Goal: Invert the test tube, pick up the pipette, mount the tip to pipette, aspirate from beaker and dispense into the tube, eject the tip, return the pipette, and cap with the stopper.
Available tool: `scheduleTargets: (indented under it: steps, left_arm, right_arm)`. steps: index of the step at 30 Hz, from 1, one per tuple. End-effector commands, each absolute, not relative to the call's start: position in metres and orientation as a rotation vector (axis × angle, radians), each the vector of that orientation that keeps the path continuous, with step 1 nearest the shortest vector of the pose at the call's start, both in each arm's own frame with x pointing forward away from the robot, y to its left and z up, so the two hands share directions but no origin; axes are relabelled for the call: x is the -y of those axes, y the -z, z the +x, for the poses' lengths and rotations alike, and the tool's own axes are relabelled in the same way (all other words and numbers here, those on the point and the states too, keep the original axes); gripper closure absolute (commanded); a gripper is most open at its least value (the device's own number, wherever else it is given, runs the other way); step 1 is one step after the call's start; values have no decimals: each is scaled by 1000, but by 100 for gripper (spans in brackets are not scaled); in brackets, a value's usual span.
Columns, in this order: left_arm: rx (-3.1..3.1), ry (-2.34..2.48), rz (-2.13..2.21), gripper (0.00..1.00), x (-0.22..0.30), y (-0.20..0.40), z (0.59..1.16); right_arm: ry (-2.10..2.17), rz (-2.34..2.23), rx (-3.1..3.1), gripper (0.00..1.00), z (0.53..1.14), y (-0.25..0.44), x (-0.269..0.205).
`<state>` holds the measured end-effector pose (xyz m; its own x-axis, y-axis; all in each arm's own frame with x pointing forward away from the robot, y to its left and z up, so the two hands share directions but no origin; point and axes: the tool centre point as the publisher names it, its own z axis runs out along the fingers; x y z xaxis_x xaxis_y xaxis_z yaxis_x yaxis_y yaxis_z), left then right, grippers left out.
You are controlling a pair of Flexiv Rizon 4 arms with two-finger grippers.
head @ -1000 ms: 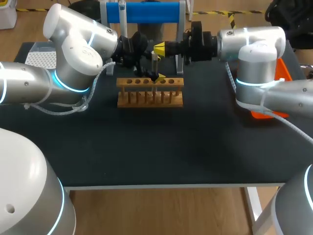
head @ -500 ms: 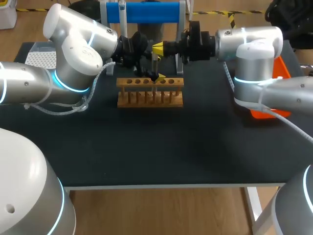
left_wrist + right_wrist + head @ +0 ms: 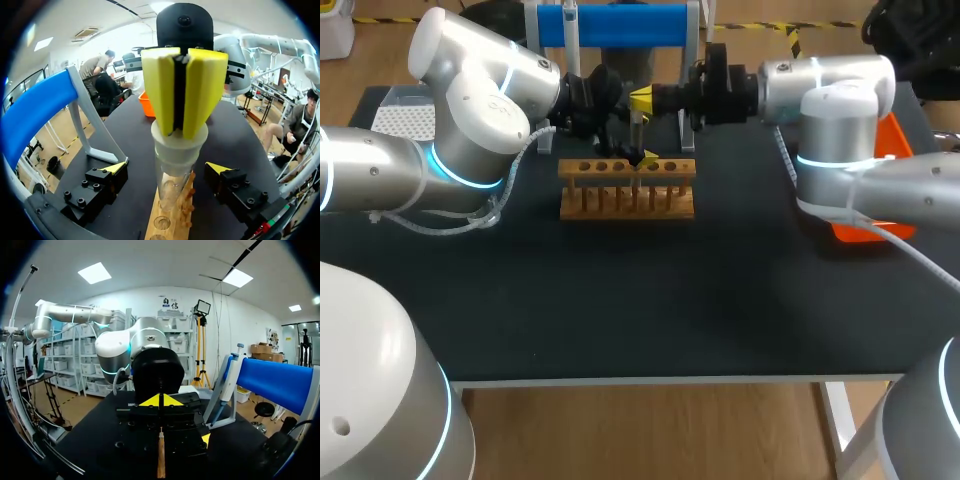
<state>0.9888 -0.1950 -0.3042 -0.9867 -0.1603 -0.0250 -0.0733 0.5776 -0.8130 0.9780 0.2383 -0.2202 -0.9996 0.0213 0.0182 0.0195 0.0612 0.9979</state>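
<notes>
A clear test tube stands upright in the wooden rack at the back middle of the table. My right gripper is shut and presses on the tube's white stopper, coming in sideways from the right. In the left wrist view its yellow fingers press on that stopper, and the tube stands below them in the rack. My left gripper stands open just above the rack, one tip on each side of the tube, not touching it. The white pipette hangs on the blue stand.
A white tip box sits at the back left, partly behind my left arm. An orange bin stands at the right, behind my right arm. The rack has several holes in a row. Bare black table lies in front of it.
My right arm's wrist has crept slightly to the left with its shut fingers on the tube's stopper. The left arm has stayed where it was.
</notes>
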Motion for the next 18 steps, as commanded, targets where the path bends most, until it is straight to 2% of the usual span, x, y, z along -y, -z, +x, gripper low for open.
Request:
scheduleTargets:
  steps: [1, 18]
  left_arm:
    - [-2708, 1385, -200, 0, 195, 304, 990]
    - [-2708, 1385, -200, 0, 195, 304, 990]
  right_arm:
    - [-2158, 38, -2291, 100, 981, 223, -239]
    - [-2176, 60, -2297, 100, 981, 241, -240]
